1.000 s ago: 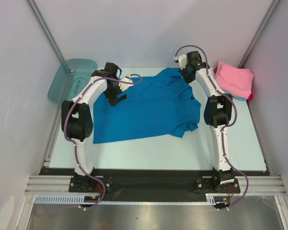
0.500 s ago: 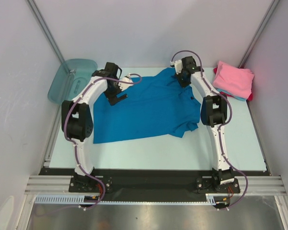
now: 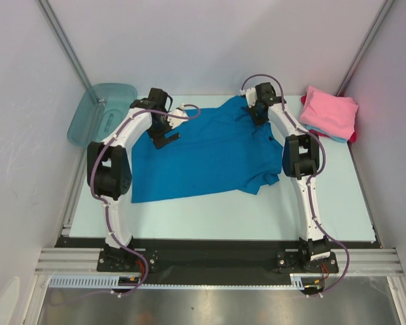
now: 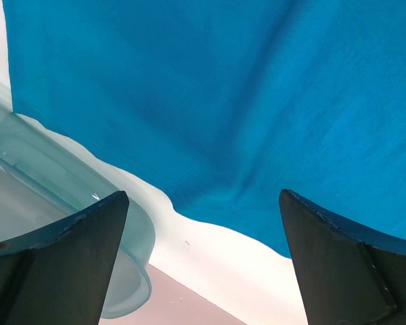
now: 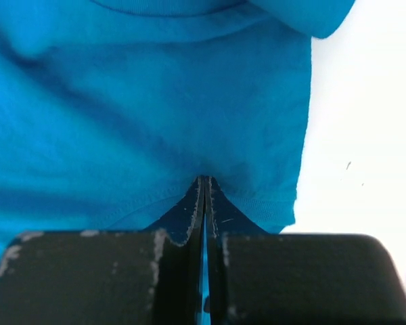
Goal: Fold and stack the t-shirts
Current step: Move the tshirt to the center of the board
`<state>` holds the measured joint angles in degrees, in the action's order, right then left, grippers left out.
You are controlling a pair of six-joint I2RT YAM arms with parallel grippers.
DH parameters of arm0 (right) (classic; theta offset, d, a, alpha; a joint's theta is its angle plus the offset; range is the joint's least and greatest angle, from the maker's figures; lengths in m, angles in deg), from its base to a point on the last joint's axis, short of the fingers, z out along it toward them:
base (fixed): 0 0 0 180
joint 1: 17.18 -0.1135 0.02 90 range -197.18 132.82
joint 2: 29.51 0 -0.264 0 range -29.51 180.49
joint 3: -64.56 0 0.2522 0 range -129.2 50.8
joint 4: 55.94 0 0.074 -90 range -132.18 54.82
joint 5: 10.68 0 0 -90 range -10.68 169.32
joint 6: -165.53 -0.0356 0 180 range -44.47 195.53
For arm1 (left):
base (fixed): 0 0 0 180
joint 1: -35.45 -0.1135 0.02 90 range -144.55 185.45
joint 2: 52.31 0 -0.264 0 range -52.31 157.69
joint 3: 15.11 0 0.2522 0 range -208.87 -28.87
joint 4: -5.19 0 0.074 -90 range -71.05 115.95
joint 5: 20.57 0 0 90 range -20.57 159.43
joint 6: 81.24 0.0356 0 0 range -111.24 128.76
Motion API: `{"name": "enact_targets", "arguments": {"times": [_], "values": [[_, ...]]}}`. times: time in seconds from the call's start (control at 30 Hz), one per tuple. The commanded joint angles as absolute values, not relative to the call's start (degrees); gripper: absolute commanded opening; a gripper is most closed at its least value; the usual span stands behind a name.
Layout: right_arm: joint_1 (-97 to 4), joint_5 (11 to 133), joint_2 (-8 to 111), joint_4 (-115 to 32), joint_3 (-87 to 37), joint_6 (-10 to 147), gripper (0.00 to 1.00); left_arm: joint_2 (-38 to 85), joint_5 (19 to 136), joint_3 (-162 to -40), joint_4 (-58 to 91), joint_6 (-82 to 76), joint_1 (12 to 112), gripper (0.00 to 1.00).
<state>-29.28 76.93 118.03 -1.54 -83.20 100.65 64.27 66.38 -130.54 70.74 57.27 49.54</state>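
A: Where's the blue t-shirt?
B: Spread soft and creased mid-counter. A folded pink shirt lies far right.
A: Fingers?
B: The right fingers are shut and empty, tips by its stitched hem. The left fingers gape wide above its left edge, near the translucent rounded tub.

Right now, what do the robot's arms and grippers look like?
Both the left arm and right arm have white curved links, bulky black joints and a purplish cable looping alongside. The left gripper has dark wedge-shaped fingers; the right gripper has dark fingers with scuffed pale edges.
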Motion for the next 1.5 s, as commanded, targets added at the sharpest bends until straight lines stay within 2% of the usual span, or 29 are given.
{"name": "enact_targets", "arguments": {"times": [0.0,0.4,0.63,0.67,0.7,0.8,0.83,0.87,0.93,1.0,1.1,1.13,1.17,1.2,1.23,1.27,1.47], "values": [[-29.05,79.32,119.46,-4.47,-83.32,101.63,0.00,61.07,65.13,-130.65,70.37,57.28,49.95,1.00],[-27.64,97.59,122.79,-13.43,-82.62,109.18,0.00,57.12,61.70,-125.99,68.43,59.38,49.95,1.00],[-27.20,98.57,122.71,-16.87,-81.74,111.92,0.00,56.68,61.52,-124.59,67.29,58.86,49.95,1.00],[-27.38,98.13,122.45,-16.78,-81.83,111.83,0.03,56.68,61.61,-124.50,67.20,58.86,49.95,1.00],[-27.73,96.91,121.84,-16.26,-81.83,111.65,0.07,56.59,61.43,-124.41,66.94,58.60,49.95,1.00],[-28.25,92.88,117.45,-13.28,-81.92,109.64,0.40,55.89,61.78,-123.89,66.41,58.77,49.95,1.00],[-28.43,91.81,116.13,-12.22,-81.74,109.02,0.69,55.37,61.96,-123.36,66.15,58.77,49.95,1.00],[-28.52,90.67,112.99,-9.77,-81.83,107.88,0.78,55.10,62.13,-123.09,66.15,58.86,49.95,1.00],[-29.05,87.50,109.90,-7.04,-81.83,107.09,0.84,54.31,62.57,-122.04,65.54,59.03,49.95,1.00],[-29.13,84.18,105.33,-2.56,-81.74,105.59,0.85,53.96,63.10,-121.16,65.10,59.12,49.95,1.00],[-28.78,78.12,99.61,3.86,-77.63,104.97,0.82,53.25,63.89,-120.55,64.74,58.25,50.04,1.00],[-28.52,76.96,98.29,5.09,-75.00,105.58,0.77,53.16,64.68,-120.37,64.74,57.98,50.04,1.00],[-28.35,75.73,95.84,7.37,-69.23,106.46,0.65,52.73,65.03,-120.11,64.66,57.72,50.13,1.00],[-28.17,75.37,94.86,7.74,-65.26,107.16,0.46,52.55,65.47,-119.15,64.48,57.37,50.13,1.00],[-27.39,75.02,93.81,7.66,-62.00,107.34,0.07,52.37,65.74,-118.62,64.04,57.28,50.39,1.00],[-27.03,74.58,92.84,8.79,-59.18,107.78,0.00,52.02,65.74,-118.00,63.78,57.01,50.48,1.00],[-23.34,72.55,86.77,6.52,-41.77,107.70,0.00,50.35,66.27,-113.43,61.58,56.05,51.27,1.00]]}}
